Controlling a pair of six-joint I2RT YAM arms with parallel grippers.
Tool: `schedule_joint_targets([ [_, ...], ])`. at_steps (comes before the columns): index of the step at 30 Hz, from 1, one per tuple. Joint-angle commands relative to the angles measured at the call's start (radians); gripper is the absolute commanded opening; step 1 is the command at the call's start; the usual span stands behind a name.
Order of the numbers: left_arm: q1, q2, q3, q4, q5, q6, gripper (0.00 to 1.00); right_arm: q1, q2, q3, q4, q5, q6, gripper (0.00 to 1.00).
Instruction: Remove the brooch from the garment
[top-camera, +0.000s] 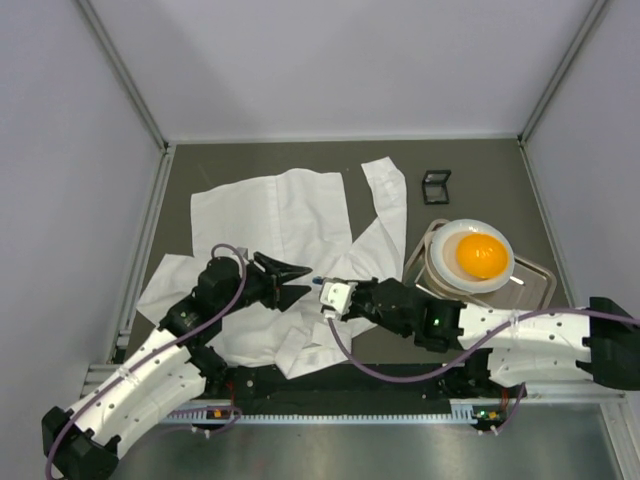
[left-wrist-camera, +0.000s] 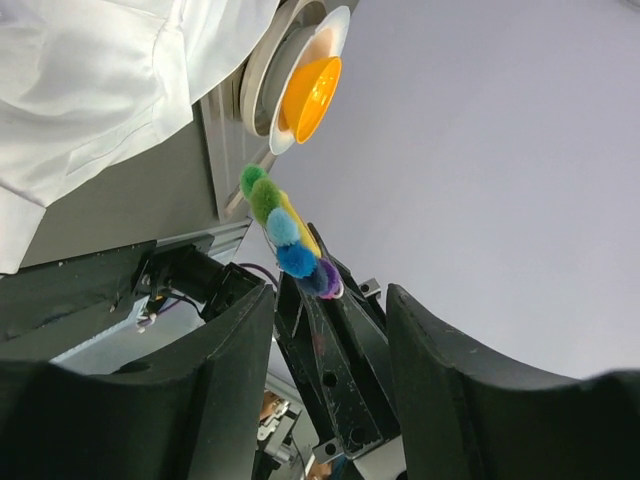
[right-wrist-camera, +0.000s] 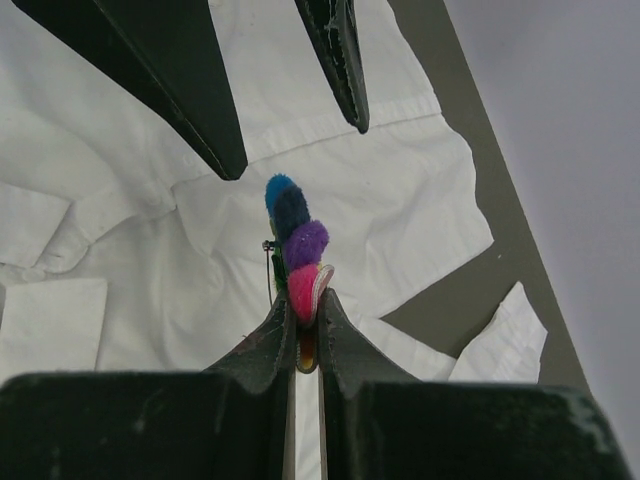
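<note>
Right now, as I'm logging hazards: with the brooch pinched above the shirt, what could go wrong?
The right gripper pinches the brooch by one edge only, so it may slip and drop onto the shirt. The open left gripper hangs close; a nudge might knock it loose. Its bare pin could snag the shirt.

The large white long-sleeved shirt (top-camera: 280, 215) of thin creased fabric is lying spread over the middle and left of the dark grey table (top-camera: 480, 165). To its right, a metal tray (top-camera: 541, 287) is carrying stacked white plates (top-camera: 440, 268) with an orange bowl (top-camera: 481, 255) on top, and a small black square frame (top-camera: 436, 186) is lying behind them. The small round many-coloured brooch (right-wrist-camera: 297, 250) is sitting pinched in the right gripper (right-wrist-camera: 302, 312) above the shirt's near part, with the left gripper (top-camera: 308, 281) facing it from the left.
</note>
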Motion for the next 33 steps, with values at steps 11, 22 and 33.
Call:
schedule_joint_targets([
  [11,0.002,0.062,-0.012,0.078,-0.002,-0.029,0.39,0.064,0.08,0.094,0.093,0.082,-0.148,0.0],
  [22,0.001,0.125,-0.011,0.184,0.011,0.026,0.02,0.097,0.106,0.11,0.112,0.138,-0.202,0.09],
  [33,0.06,0.116,0.06,0.188,-0.069,0.48,0.0,0.074,0.027,0.121,-0.359,0.191,0.565,0.58],
])
